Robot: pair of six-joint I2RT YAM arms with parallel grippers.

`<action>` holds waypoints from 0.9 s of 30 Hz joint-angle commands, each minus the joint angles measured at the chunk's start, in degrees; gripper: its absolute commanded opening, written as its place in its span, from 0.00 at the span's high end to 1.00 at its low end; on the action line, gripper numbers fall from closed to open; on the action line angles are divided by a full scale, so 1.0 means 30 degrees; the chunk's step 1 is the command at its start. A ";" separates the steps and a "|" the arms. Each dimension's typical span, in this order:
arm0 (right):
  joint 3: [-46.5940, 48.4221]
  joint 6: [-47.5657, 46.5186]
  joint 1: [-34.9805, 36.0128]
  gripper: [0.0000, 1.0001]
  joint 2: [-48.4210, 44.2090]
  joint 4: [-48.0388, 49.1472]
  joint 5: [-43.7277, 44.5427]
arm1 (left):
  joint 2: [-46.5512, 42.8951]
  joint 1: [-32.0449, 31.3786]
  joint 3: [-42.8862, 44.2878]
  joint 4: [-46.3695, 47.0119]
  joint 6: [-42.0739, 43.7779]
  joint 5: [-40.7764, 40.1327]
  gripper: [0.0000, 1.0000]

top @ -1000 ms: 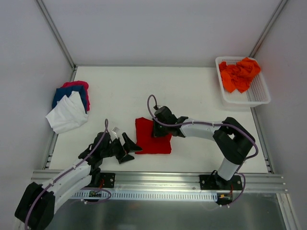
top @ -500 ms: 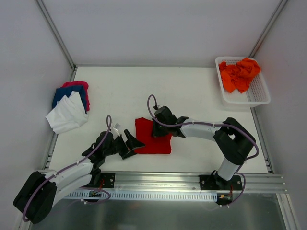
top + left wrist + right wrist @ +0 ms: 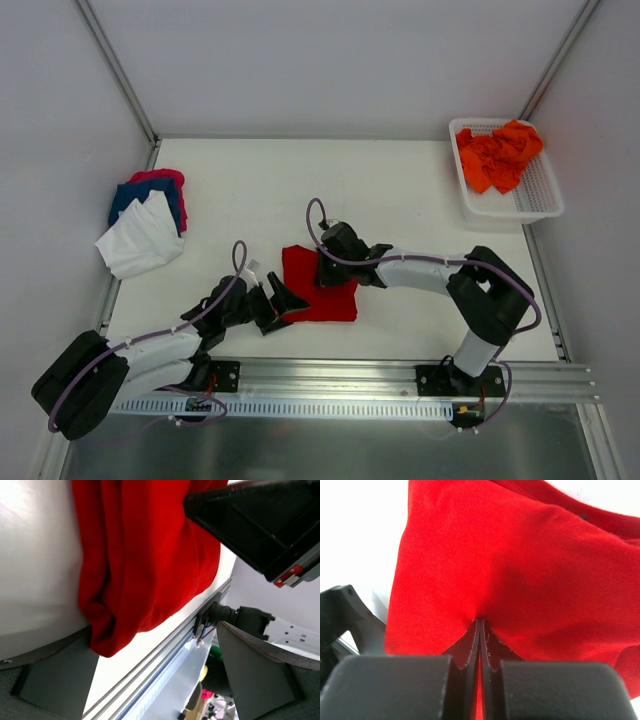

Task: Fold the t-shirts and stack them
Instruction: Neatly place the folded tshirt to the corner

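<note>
— What is the right gripper (image 3: 328,268) doing?

— Its fingers are pressed together on a pucker of the red t-shirt (image 3: 335,300). The right wrist view shows the gripper (image 3: 480,622) with the cloth (image 3: 520,555) gathered to a point at the tips.

— And the left gripper (image 3: 285,308)?

— Spread wide and holding nothing. It sits at the side of the shirt farthest from the white mesh basket (image 3: 545,205).

— Does its own camera add anything?

— Yes. In that view the gripper (image 3: 152,630) has the shirt's (image 3: 145,555) rolled edge and one corner hanging between its fingers. The cloth seems to brush one finger (image 3: 55,680). From overhead that edge is hidden under the gripper.

— Where is the shirt?

— On the table (image 3: 250,180), well apart from the basket, nearer the arm bases. The basket holds crumpled orange t-shirts (image 3: 500,155). A pile of white, blue and pink tees (image 3: 140,240) lies at the far side of the table from the basket.

— Which way does the shirt point?

— I cannot tell. It is folded into a near-square pad with no clear long axis, and its edges run roughly parallel to the basket's sides.
</note>
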 commanded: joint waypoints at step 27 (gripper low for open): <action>-0.0389 -0.0007 -0.4063 1.00 0.1255 0.0867 -0.2595 | 1.2517 -0.3051 0.2515 0.4587 0.1138 -0.1515 0.02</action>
